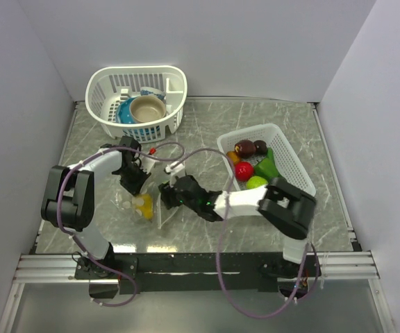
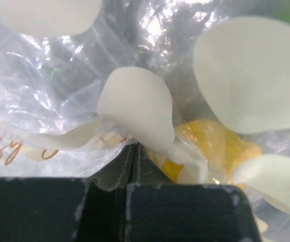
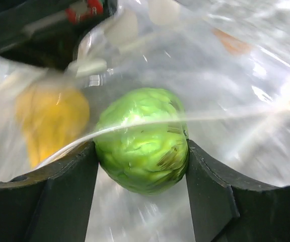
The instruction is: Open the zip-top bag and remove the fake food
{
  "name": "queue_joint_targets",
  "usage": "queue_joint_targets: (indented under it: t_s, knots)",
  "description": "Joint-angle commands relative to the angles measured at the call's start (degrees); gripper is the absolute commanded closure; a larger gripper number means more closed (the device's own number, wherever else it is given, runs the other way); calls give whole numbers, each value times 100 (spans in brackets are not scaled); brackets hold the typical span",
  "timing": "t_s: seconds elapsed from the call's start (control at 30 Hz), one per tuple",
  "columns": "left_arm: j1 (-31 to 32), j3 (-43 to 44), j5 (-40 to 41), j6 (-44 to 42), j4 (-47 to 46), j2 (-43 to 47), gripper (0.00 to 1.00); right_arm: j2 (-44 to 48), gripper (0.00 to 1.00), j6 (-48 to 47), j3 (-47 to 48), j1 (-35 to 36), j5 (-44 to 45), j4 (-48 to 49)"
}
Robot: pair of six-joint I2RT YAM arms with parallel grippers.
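The bag (image 1: 139,203) lies in the lower middle of the top view, long axis roughly left to right, its mouth seemingly turned right, where a green piece (image 3: 141,136) is pinched by the right gripper (image 3: 141,152). The film is clamped between the shut fingers of the left gripper (image 2: 133,161). If film is caught with the green piece, the bag could be dragged along, or the yellow piece (image 2: 215,148) spilled.

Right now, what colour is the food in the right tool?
Lime green: the food shows best in the right wrist view.
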State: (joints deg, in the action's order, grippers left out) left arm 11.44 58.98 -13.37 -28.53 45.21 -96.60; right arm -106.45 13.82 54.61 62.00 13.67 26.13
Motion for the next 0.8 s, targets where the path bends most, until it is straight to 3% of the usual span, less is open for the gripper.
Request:
queue_joint_targets:
  t_s: [0.0, 0.2, 0.37, 0.43, 0.5, 0.57, 0.77]
  knots:
    - [-2, 26, 246, 181, -266, -70, 99, 1467, 70, 173, -677, -126, 127, -213]
    - [-2, 43, 264, 225, -329, -158, 99, 3357, 71, 524, -1794, -617, 1074, -494]
    - [-2, 78, 89, 217, -223, -114, 99, 4062, 76, 1296, -1973, -1329, 3157, -1264]
    - [-2, 61, 89, 208, -223, -79, 99, 3940, 53, 1579, -1849, -1680, 3317, -1575]
    - [-2, 52, 54, 217, -223, -61, 99, 3791, 8, 1841, -1630, -1796, 3528, -2049]
    - [-2, 35, 36, 225, -249, -61, 99, 3659, 0, 2009, -1507, -1910, 3616, -2374]
    - [-2, 96, -131, 234, -206, -70, 99, 3833, 0, 1669, -1593, -1833, 3187, -2096]
